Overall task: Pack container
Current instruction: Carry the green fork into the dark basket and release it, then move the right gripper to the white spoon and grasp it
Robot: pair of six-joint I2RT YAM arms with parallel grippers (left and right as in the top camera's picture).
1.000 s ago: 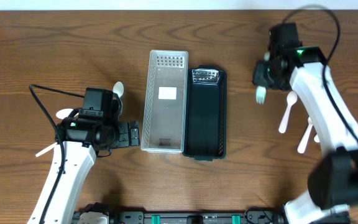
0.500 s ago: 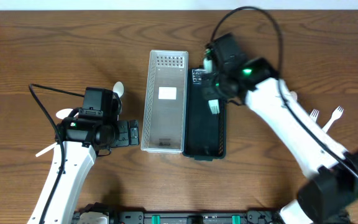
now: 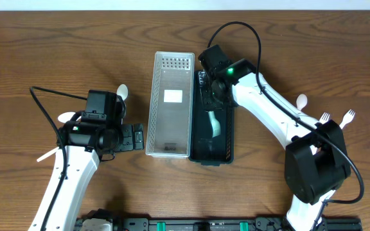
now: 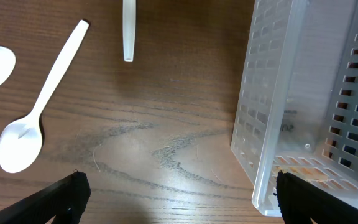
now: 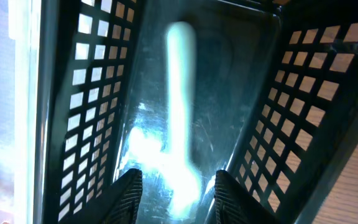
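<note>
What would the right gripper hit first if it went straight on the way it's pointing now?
Most likely the white plastic utensil lying in the black basket, directly ahead of the right gripper and its open jaws. The basket floor comes next. The view is blurred, so depth is uncertain.

Dark wood-grain table (image 3: 56, 51), pale strip along far edge

A white utensil (image 3: 214, 124), blurred, shows lengthwise inside the black slotted container (image 3: 212, 149).

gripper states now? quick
Left gripper: open, holding nothing.
Right gripper: open above the black slotted plastic basket; the white plastic utensil is loose inside it.
</note>
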